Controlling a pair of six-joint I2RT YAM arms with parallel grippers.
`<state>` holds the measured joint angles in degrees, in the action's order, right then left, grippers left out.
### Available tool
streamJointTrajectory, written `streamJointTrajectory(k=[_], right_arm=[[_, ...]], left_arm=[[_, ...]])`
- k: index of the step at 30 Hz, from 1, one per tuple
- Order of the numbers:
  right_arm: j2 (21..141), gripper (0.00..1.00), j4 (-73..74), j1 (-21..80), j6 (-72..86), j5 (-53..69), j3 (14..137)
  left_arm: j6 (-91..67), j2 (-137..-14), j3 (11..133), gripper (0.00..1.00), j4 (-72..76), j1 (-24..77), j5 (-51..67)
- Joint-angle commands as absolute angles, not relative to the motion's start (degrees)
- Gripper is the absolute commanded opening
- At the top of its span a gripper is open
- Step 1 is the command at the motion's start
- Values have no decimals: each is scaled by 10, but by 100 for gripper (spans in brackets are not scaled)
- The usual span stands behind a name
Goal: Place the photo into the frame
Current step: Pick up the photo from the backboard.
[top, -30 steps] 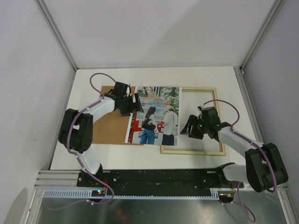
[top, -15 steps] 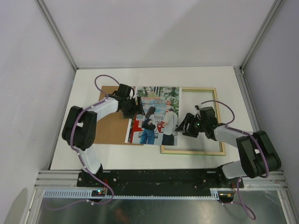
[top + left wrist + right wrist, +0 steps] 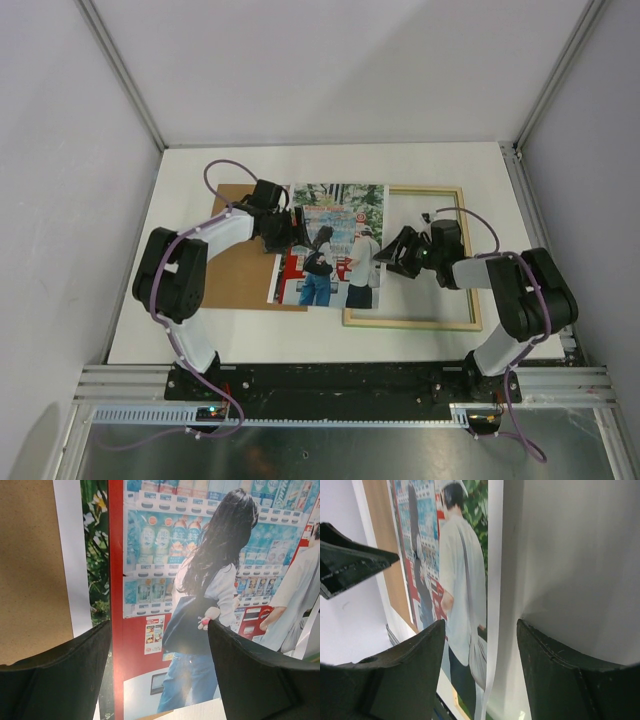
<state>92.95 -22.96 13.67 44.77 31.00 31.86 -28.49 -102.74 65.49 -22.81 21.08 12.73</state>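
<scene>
Overlapping the pale wooden frame [image 3: 410, 323] lies a glossy rectangular photo [image 3: 335, 250]; both jaws stand apart.

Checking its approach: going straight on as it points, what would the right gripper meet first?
The right gripper would likely meet the photo at its white edge, between the open jaws; depth unclear.

The top camera looks steeply down from above and behind the arm bases and takes in the whole tabletop [image 3: 330, 165]. Both wrist cameras sit very close over the photo [image 3: 340, 215], the left at its left edge, the right at its right edge, seemingly tilted. All three views share the photo.
</scene>
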Motion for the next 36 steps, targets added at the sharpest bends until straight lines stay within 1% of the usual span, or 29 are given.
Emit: streamJointTrajectory(k=[1, 9, 14, 16, 18, 19, 20, 22, 23, 25, 30, 36], right_arm=[[967, 64, -287, 127, 450, 306, 358], [1043, 63, -295, 126, 458, 322, 431], [1086, 61, -302, 124, 465, 331, 469], [1091, 56, -301, 122, 471, 335, 478], [1084, 46, -294, 120, 474, 337, 483], [1073, 39, -282, 120, 473, 335, 485], [1063, 28, -270, 122, 471, 330, 489], [1028, 10, -236, 126, 468, 321, 495], [1012, 5, -218, 129, 468, 311, 496], [970, 1, -175, 138, 469, 287, 500], [860, 0, -59, 182, 489, 194, 514], [797, 0, 64, 226, 508, 114, 561]], left_arm=[[-272, -991, 672, 82, -218, 219, 141], [-267, -968, 675, 82, -226, 240, 142], [-267, -949, 679, 82, -232, 270, 118], [-269, -942, 683, 82, -234, 289, 99], [-271, -932, 687, 82, -238, 312, 68], [-272, -927, 691, 82, -240, 325, 52], [-273, -923, 694, 82, -241, 337, 31], [-273, -917, 709, 82, -249, 365, -11], [-273, -916, 720, 82, -254, 383, -38], [-274, -916, 742, 83, -266, 417, -88], [-272, -941, 809, 86, -311, 509, -196], [-264, -971, 894, 87, -357, 598, -275]])
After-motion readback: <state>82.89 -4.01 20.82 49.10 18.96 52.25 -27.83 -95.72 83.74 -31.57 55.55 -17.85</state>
